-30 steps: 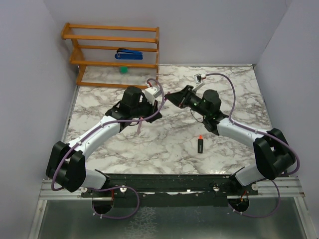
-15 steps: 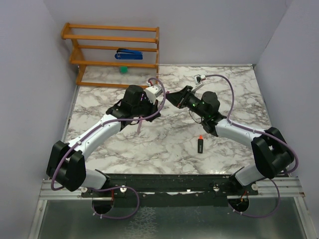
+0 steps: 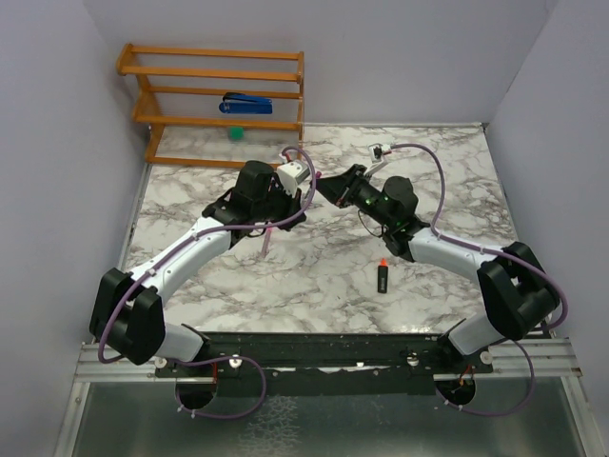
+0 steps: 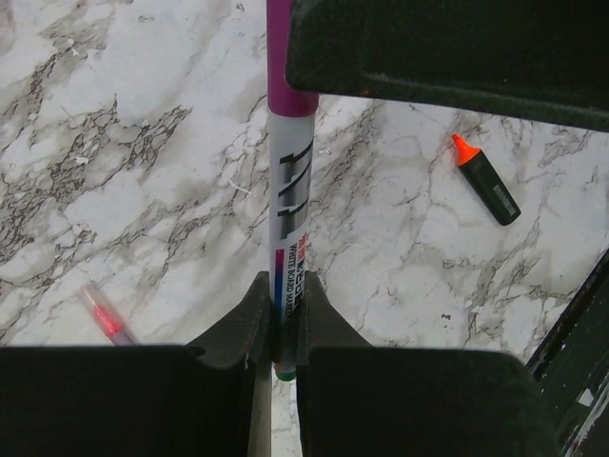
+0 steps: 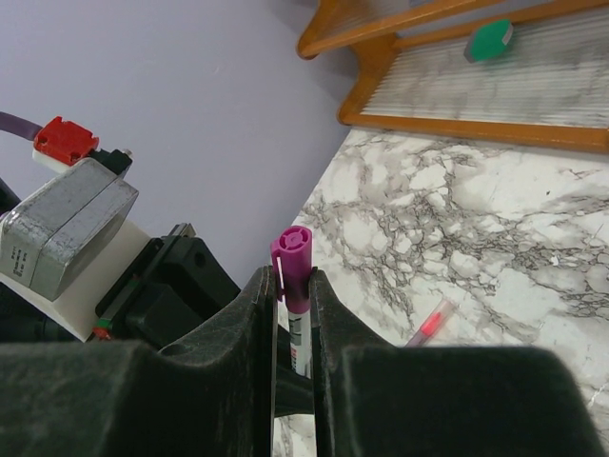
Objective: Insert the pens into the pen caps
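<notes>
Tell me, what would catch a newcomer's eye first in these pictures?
Over the middle of the marble table one pen is shared. The left pincer clamps its white barrel, and the right pincer grips the magenta cap at its other end. A black marker with an orange tip lies right of centre, and a wooden rack holding a blue stapler stands far left.
</notes>
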`<state>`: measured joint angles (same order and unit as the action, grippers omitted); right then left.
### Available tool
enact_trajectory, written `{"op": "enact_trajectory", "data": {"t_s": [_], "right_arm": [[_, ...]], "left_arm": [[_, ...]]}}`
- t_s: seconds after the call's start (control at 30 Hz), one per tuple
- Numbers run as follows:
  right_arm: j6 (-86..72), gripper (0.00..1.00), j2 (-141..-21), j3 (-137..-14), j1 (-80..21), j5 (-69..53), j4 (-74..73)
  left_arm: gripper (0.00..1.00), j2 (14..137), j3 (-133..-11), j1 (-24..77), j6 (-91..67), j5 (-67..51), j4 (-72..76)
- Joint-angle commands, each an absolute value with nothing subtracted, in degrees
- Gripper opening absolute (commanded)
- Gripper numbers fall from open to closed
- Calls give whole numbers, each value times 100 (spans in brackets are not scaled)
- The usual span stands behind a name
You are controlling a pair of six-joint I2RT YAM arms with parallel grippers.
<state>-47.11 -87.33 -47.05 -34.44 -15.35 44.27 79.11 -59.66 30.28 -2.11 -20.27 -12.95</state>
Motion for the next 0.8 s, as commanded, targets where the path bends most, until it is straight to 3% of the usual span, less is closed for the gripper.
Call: {"op": "enact_trajectory", "data": {"t_s": [0.0, 0.77], "right_arm": [[-4869, 0, -8952, -4276, -4210, -3209, 3181], [-4902, 0, -9043, -4237, -4274, -3330, 3262]], "left_arm": [[0, 7863, -6820, 2813, -458, -1463, 1099], [0, 7923, -6838, 2793, -489, -1551, 1213]]}}
